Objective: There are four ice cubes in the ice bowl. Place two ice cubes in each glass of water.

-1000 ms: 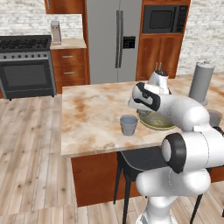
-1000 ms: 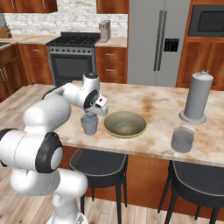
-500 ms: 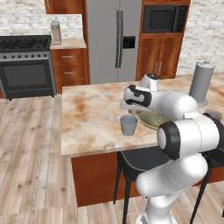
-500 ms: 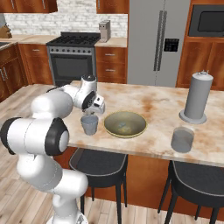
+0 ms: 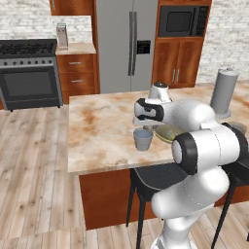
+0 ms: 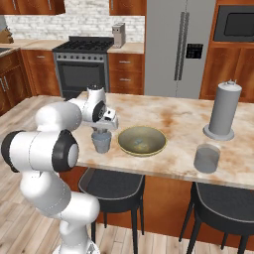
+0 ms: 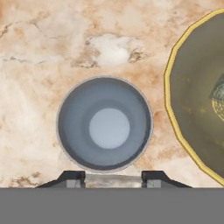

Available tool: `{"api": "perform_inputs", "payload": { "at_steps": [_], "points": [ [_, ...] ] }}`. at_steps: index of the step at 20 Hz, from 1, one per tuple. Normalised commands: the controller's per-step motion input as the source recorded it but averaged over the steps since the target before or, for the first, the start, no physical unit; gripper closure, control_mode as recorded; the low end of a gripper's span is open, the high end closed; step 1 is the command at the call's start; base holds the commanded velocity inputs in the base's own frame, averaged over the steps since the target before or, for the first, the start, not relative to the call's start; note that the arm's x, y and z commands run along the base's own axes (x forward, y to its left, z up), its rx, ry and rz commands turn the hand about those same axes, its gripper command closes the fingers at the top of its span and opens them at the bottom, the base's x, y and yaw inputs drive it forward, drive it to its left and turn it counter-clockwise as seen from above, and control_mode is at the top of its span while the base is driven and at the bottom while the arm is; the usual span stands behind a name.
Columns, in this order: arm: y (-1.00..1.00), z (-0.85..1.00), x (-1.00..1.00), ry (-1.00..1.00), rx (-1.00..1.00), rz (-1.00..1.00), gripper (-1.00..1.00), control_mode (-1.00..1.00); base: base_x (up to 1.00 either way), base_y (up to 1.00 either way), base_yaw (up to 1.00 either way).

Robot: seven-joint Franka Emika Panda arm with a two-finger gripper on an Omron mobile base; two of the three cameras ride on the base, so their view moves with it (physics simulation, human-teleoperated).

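One glass of water [image 7: 105, 123] stands on the marble counter directly below my gripper [image 7: 113, 178]. A pale ice cube [image 7: 113, 180] sits between the two fingertips, and the jaws are shut on it. From the base cameras the gripper [image 5: 142, 122] [image 6: 102, 128] hovers just above this glass [image 5: 143, 140] [image 6: 101, 142]. The olive-green ice bowl [image 5: 168, 133] [image 6: 142, 140] [image 7: 192, 100] lies right beside the glass, with a pale shape at its middle [image 7: 218, 99]. The second glass [image 6: 206, 158] stands at the right, near the counter's front edge.
A tall grey cylinder [image 6: 224, 110] [image 5: 223, 92] on a round base stands at the back right of the counter. Dark stools [image 6: 111, 184] are tucked under the front edge. Bare marble [image 5: 97, 126] stretches to the left of the glass.
The hand has swung from the bowl's edge to the left and come down over the near glass. The grip has stayed the same. The glasses and the bowl have not moved.
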Motion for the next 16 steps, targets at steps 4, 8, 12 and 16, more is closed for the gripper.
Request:
{"api": "perform_inputs", "payload": {
  "at_steps": [4, 8, 12, 16],
  "points": [
    [0.17, -0.16, 0.00, 0.01, -0.08, 0.03, 1.00, -1.00, 0.00, 0.00, 0.00],
    [0.07, -0.17, 0.00, 0.05, -0.08, 0.03, 1.00, -1.00, 0.00, 0.00, 0.00],
    [0.00, -0.11, 0.00, 0.04, -0.04, 0.03, 1.00, -1.00, 0.00, 0.00, 0.00],
    [0.00, 0.00, 0.00, 0.00, 0.00, 0.04, 1.00, -1.00, 0.00, 0.00, 0.00]
  ]
}}
